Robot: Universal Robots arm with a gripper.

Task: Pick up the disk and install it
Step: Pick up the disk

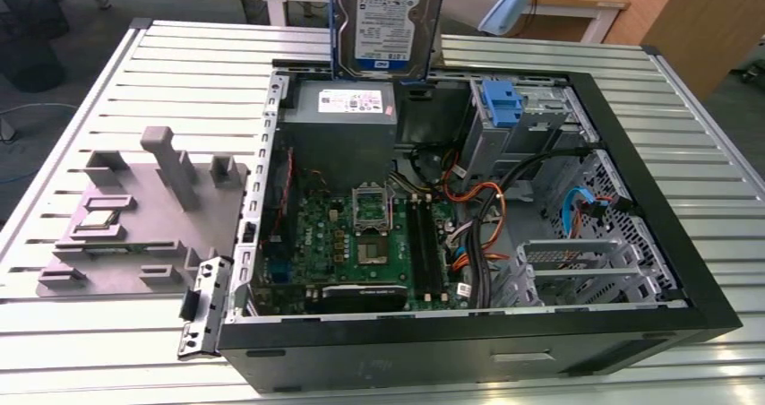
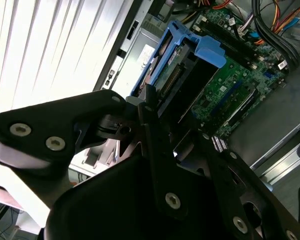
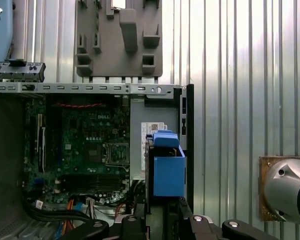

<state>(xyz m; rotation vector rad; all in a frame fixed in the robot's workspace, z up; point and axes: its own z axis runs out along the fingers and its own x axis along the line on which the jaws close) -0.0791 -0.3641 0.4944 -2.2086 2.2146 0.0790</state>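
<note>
One grey moulded block (image 1: 143, 217) lies on the slatted metal desk (image 1: 669, 109) at the exterior view's left, just beside the open computer case (image 1: 478, 351). A hinged metal flap hangs off the case wall nearest the block.

Inside the case, toward its left side, a green circuit board (image 1: 358, 244) lies flat on the bottom. Behind it sits a grey box (image 1: 347, 118) with a white sticker. The disk (image 1: 385, 24) hangs upright in the air above that grey box, over the far rim of the case. Its white-and-blue label faces the camera and its top edge is cut off by the picture.

Further right, a tall blue latch (image 1: 500, 100) stands at the back of the case. Next comes a tangle of orange, black and blue cables (image 1: 490, 217), and near the front right corner a bare metal cage (image 1: 580, 262).

In the second wrist view the black gripper (image 2: 167, 112) is clenched on the disk, its jaws pressed against the two flat faces. The blue frame points down toward the circuit board. In the first wrist view the disk shows edge-on, over the grey box and next to the case wall.
</note>
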